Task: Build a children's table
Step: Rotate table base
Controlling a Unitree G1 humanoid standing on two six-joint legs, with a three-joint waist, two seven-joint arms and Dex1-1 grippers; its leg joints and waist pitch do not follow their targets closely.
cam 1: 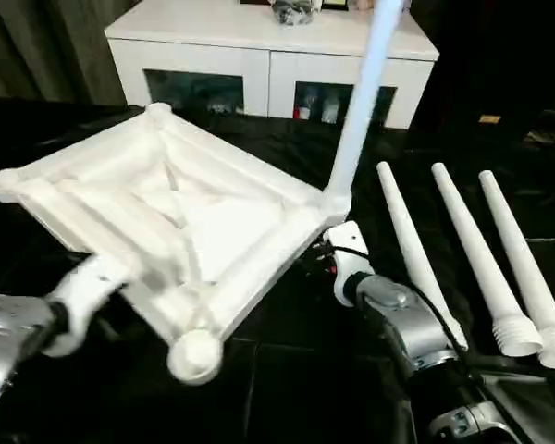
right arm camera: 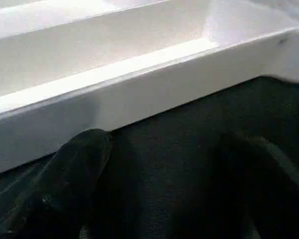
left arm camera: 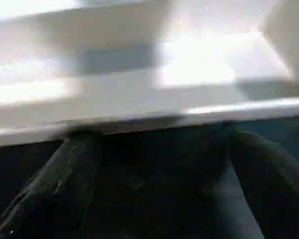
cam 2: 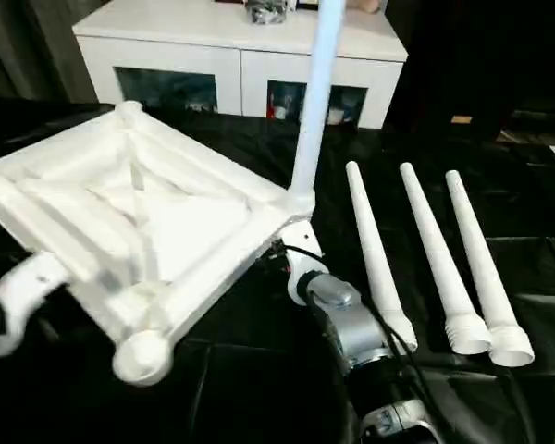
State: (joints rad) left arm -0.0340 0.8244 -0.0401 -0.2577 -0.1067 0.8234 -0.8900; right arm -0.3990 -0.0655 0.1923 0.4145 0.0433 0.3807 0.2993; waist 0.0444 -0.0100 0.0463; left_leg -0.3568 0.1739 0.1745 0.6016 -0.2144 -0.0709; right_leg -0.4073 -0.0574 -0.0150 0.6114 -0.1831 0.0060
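The table top (cam 1: pixel 176 222) lies ribbed side up, tilted, at centre left on the black counter (cam 1: pixel 287 370), one leg (cam 1: pixel 361 92) standing upright from its right corner and cut off by the frame's top edge. Three loose legs (cam 1: pixel 486 259) lie at right. A white cabinet (cam 1: pixel 259 55) with glass-fronted compartments, contents indistinct, stands at upper centre. The left claw (left arm camera: pixel 154 164) and right claw (right arm camera: pixel 164 169) are both spread, pinching nothing, at the top's rim.

Both forearms (cam 1: pixel 402 324) silver metal, rounded housings, white plastic wrist sections ahead of them. Right arm: black cable (cam 1: pixel 435 310) running along the top, small red bit at the wrist, metal fitting with screws near the elbow. Gripper fingers (right arm camera: pixel 74 169) matte black, thick, slightly scuffed.
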